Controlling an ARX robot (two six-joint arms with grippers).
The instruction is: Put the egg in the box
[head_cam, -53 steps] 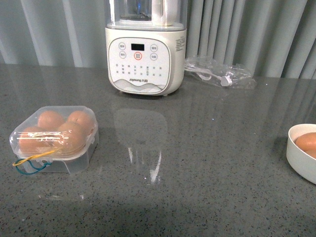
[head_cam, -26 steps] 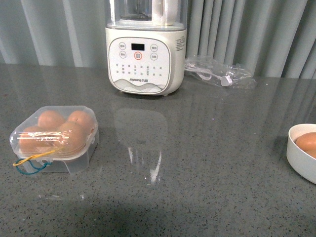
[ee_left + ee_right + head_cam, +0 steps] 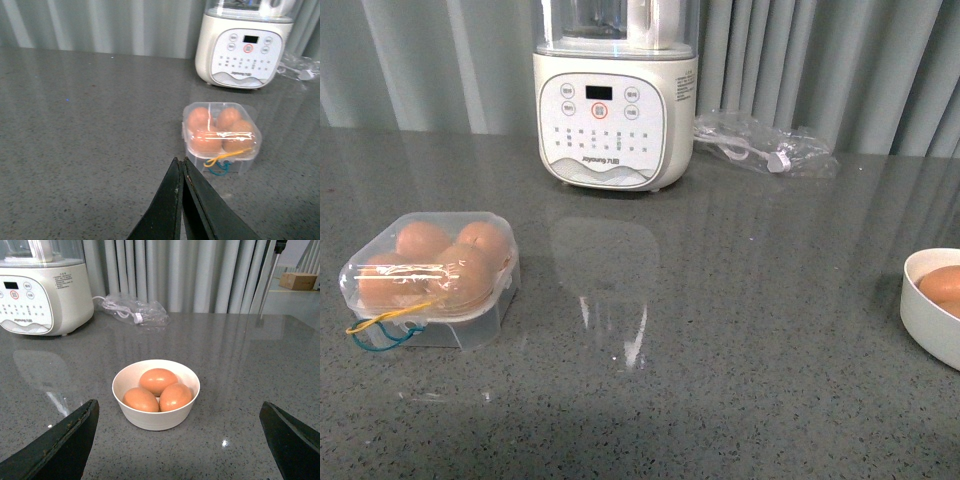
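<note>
Nothing seen moved since earlier frames. Black left gripper (image 3: 181, 172) pressed closed, empty; black right gripper (image 3: 177, 440) spread wide, nothing held, before round white bowl (image 3: 155, 419).

1. The white blender (image 3: 616, 95) bore the brand "Joyoung" low on its control panel, legible in the front and right wrist views.
2. Its button labels and the small print on its side were too small to read.
</note>
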